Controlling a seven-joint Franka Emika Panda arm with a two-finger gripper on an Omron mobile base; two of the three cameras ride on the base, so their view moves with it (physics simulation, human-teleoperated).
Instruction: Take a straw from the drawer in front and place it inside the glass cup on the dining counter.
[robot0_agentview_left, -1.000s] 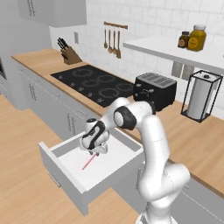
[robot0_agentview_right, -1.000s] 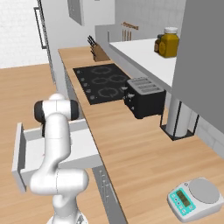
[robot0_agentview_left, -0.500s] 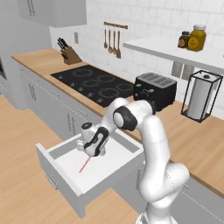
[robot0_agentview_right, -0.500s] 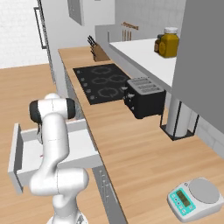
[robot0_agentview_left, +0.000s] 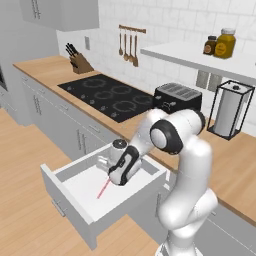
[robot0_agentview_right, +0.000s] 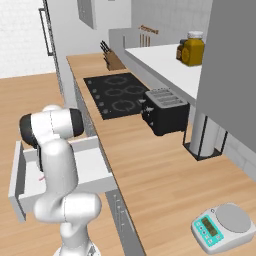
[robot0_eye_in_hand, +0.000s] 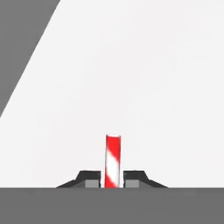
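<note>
Red-and-white striping is marking the straw (robot0_eye_in_hand: 112, 161), which in the hand view is standing up between the two dark fingertips (robot0_eye_in_hand: 91, 179) of the gripper (robot0_eye_in_hand: 112, 180); the jaws are clenched on it, pressing both of its sides with almost no gap left. Seen from the left base view, the gripper (robot0_agentview_left: 113, 181) is reaching down into the drawer (robot0_agentview_left: 67, 200), and the straw (robot0_agentview_left: 104, 188) is showing as a thin pink line slanting from the jaws down toward the drawer's white floor; whether its far end is touching that floor I cannot tell. Pulled out from the cabinet row below the wooden surface (robot0_agentview_left: 47, 70), the drawer is standing open in front of the black stovetop (robot0_agentview_left: 111, 94), and the straw is the one item I can make out inside it. From the right base view, the drawer (robot0_agentview_right: 90, 167) is lying open behind the white arm (robot0_agentview_right: 59, 172).
</note>
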